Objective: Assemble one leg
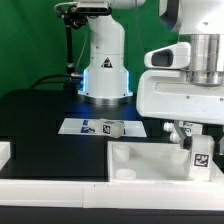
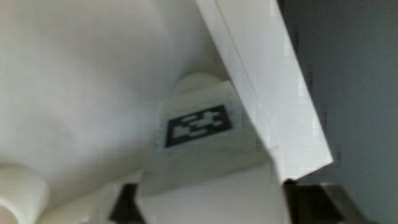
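Now the claw (image 1: pixel 197 140) grips a leg (image 1: pixel 199 152) over the tray (image 1: pixel 150 160) — small, hard, light and maybe slippery — best pinched on its flat sides.

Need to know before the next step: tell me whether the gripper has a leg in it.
Yes. The gripper hangs over the tray; a tagged white leg sits between its fingers, held.
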Controlling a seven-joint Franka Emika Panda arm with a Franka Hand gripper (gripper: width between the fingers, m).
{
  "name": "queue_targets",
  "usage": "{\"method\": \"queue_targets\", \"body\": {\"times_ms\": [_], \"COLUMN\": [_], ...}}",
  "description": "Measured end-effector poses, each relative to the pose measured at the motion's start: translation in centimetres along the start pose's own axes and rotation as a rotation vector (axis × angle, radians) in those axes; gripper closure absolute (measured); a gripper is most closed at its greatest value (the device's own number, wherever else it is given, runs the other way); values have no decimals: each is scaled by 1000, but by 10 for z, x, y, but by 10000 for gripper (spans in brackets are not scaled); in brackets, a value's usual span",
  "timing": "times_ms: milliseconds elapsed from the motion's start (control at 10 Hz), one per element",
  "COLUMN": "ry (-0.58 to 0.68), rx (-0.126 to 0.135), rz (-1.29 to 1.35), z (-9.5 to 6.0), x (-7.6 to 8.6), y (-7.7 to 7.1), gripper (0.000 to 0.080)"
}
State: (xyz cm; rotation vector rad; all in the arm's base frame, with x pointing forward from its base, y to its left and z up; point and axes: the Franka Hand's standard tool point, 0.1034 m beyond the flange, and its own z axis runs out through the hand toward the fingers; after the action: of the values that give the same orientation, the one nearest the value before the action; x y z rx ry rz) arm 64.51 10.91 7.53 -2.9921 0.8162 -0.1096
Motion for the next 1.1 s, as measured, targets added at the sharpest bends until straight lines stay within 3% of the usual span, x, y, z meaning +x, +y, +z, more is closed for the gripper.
{"method": "queue_targets", "body": {"times_ms": [400,900,1000,1100], "ry": [7,6,7,-2], "rx": [-42,-42,-41,-43], "rz": [199,192,193,192], "z": [-1,-1,-1,-6], "x": [8,9,9,9], "y": [17,18,18,16], "gripper": [487,486,268,268]}}
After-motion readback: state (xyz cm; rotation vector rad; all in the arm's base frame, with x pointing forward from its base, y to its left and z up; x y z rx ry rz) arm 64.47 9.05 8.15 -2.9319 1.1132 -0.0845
